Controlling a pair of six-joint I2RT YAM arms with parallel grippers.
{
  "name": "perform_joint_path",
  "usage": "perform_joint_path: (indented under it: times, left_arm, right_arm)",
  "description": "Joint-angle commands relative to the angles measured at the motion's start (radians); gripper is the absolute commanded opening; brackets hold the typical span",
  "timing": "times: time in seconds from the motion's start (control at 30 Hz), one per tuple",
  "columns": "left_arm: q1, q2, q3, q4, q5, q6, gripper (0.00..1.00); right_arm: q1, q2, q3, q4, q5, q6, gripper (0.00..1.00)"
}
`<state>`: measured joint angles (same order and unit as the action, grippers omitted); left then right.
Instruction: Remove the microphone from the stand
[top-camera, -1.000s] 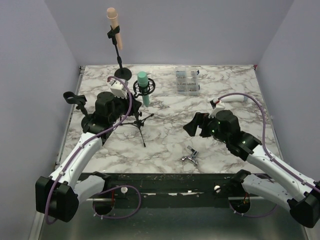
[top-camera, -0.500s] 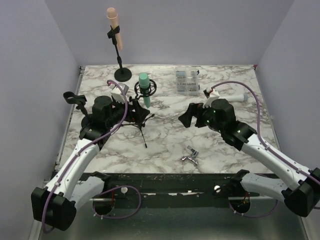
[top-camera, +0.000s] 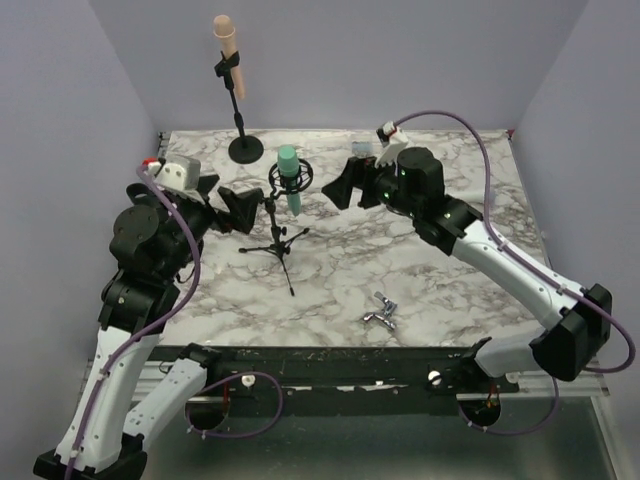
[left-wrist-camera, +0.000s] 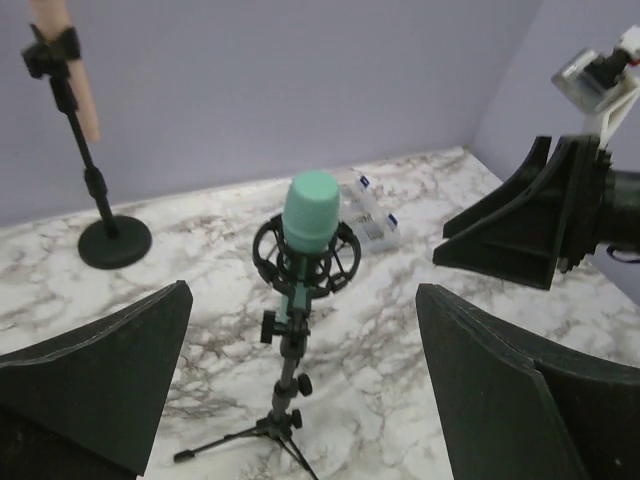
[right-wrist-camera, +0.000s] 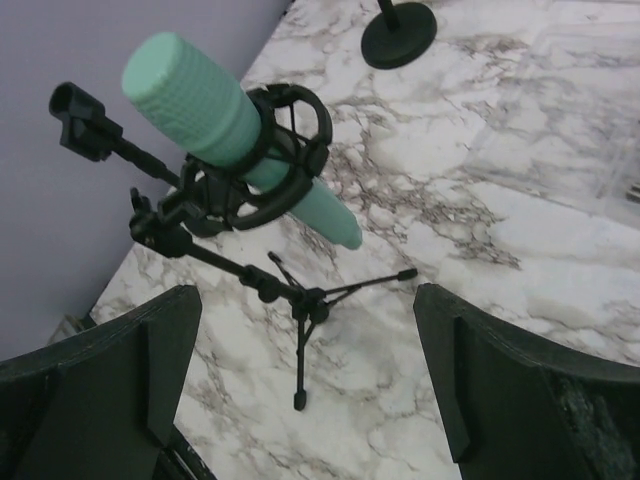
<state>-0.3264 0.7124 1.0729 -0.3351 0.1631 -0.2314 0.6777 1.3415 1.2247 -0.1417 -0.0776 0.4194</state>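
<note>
A mint-green microphone (top-camera: 288, 172) sits tilted in a black ring mount on a small tripod stand (top-camera: 277, 238). My left gripper (top-camera: 228, 198) hovers just left of the stand, open and empty. My right gripper (top-camera: 350, 186) hangs open to the right of the microphone, apart from it. In the left wrist view the microphone (left-wrist-camera: 311, 212) and stand (left-wrist-camera: 284, 372) lie ahead between the spread fingers of the left gripper (left-wrist-camera: 302, 292), with the right gripper (left-wrist-camera: 520, 228) beyond. The right wrist view shows the microphone (right-wrist-camera: 214, 110) and stand (right-wrist-camera: 304, 300) ahead of the open right gripper (right-wrist-camera: 305, 293).
A tall stand on a round base (top-camera: 246, 150) holds a peach microphone (top-camera: 226, 38) at the back. A clear plastic box (left-wrist-camera: 375, 215) lies behind the green microphone. A small metal wing piece (top-camera: 380, 312) rests near the front. Walls close in on three sides.
The left gripper opened wide and drew back to the left, away from the tripod stand. The right arm rose and swung toward the back, nearer the microphone's right side.
</note>
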Motion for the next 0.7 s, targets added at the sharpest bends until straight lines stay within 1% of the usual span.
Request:
perform_joint_path:
  times: [0.0, 0.13, 0.2, 0.27, 0.4, 0.53, 0.67]
  left_arm:
    - [0.008, 0.097, 0.121, 0.064, -0.196, 0.012, 0.98]
    - [0.017, 0.173, 0.155, 0.112, -0.255, 0.074, 0.99]
    - [0.022, 0.183, 0.128, 0.123, -0.27, 0.109, 0.98]
    - [0.032, 0.171, 0.059, 0.161, -0.279, 0.133, 0.98]
    - [0.053, 0.121, -0.021, 0.191, -0.24, 0.093, 0.98]
    - [0.053, 0.086, -0.064, 0.238, -0.179, 0.109, 0.98]
    - [0.053, 0.089, -0.064, 0.228, -0.216, 0.116, 0.98]
  right_arm:
    - [0.029, 0.119, 0.145, 0.022, -0.013, -0.001, 0.96]
    - [0.079, 0.195, 0.263, -0.022, 0.129, -0.037, 0.95]
    - [0.091, 0.221, 0.306, -0.024, 0.143, -0.051, 0.93]
    - [0.1, 0.255, 0.36, -0.054, 0.161, -0.062, 0.89]
    - [0.115, 0.315, 0.428, -0.062, 0.162, -0.097, 0.87]
    - [0.141, 0.36, 0.495, -0.065, 0.198, -0.138, 0.86]
    - [0.154, 0.424, 0.574, -0.104, 0.194, -0.144, 0.86]
